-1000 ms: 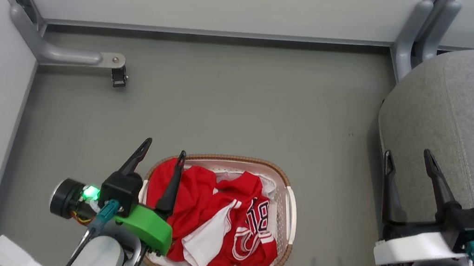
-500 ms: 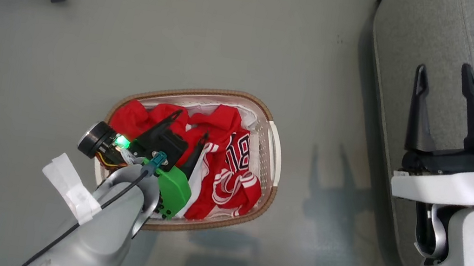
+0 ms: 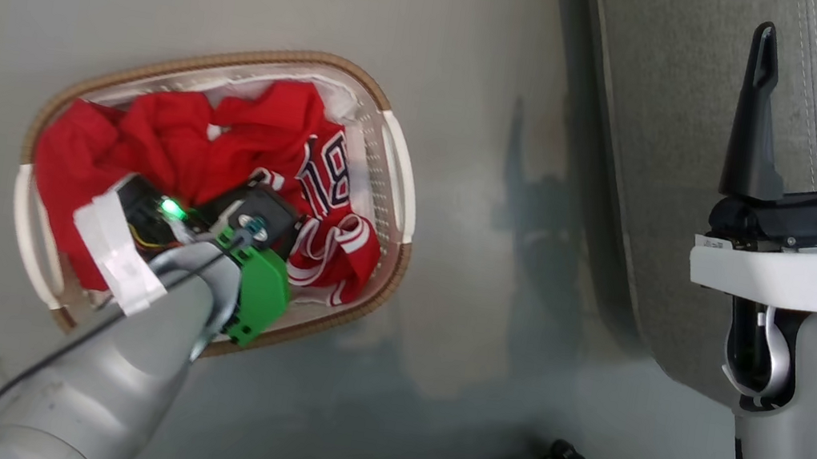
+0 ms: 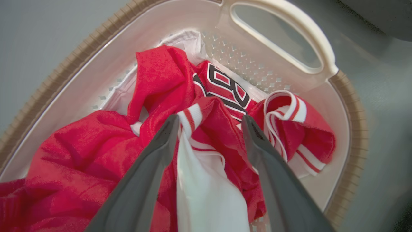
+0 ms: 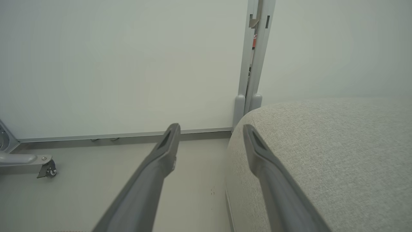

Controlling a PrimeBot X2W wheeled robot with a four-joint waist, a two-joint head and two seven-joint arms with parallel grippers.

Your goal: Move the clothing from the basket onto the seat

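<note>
Left wrist view: left gripper [image 4: 210,122] is sitting open down in the basket [image 4: 351,129], fingers [image 4: 154,161] straddling a jersey [image 4: 225,93] fold plus white fabric [image 4: 206,187]. Closing here is risking pinching the white fabric too, or a thin pinch slipping on lift. Right gripper [image 3: 808,34] is waiting open at the seat [image 3: 673,139] edge.

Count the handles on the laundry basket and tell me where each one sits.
2. One handle is on the basket's end facing the seat; the second handle is on the opposite end. None seems hidden.
</note>
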